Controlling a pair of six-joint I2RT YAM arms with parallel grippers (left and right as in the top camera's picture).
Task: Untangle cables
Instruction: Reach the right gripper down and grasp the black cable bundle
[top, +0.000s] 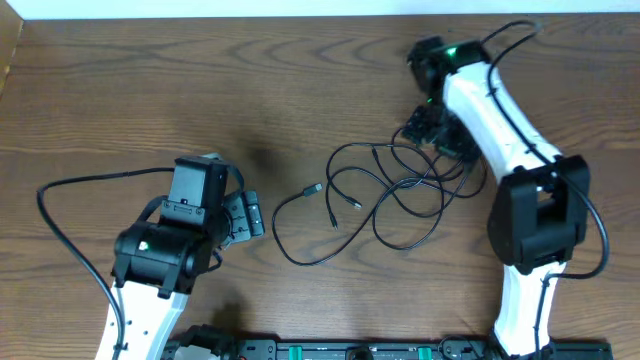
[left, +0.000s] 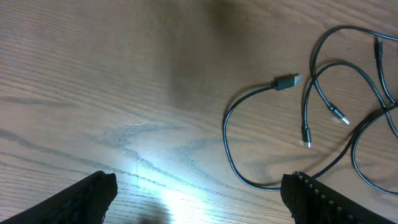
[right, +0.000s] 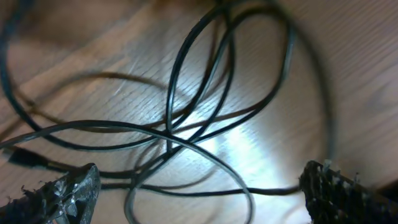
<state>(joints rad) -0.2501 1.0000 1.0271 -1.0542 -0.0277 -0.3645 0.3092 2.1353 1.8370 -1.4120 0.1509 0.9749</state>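
The cables (top: 385, 190) lie in a loose black tangle of loops right of the table's centre, with small plugs at its left (top: 312, 189) side. In the left wrist view the plugs and loops (left: 311, 106) lie ahead and to the right of my left gripper (left: 199, 199), which is open, empty and high over bare wood. My right gripper (top: 440, 130) hovers at the tangle's upper right edge. In the right wrist view its fingers (right: 199, 193) are wide open with several crossing strands (right: 186, 124) lying between and ahead of them. No white cable shows.
The wooden table (top: 200, 80) has its far edge along a white wall at the top. The arm bases and a black rail (top: 330, 350) sit at the front edge. Thick black arm cables loop beside each arm (top: 60, 200).
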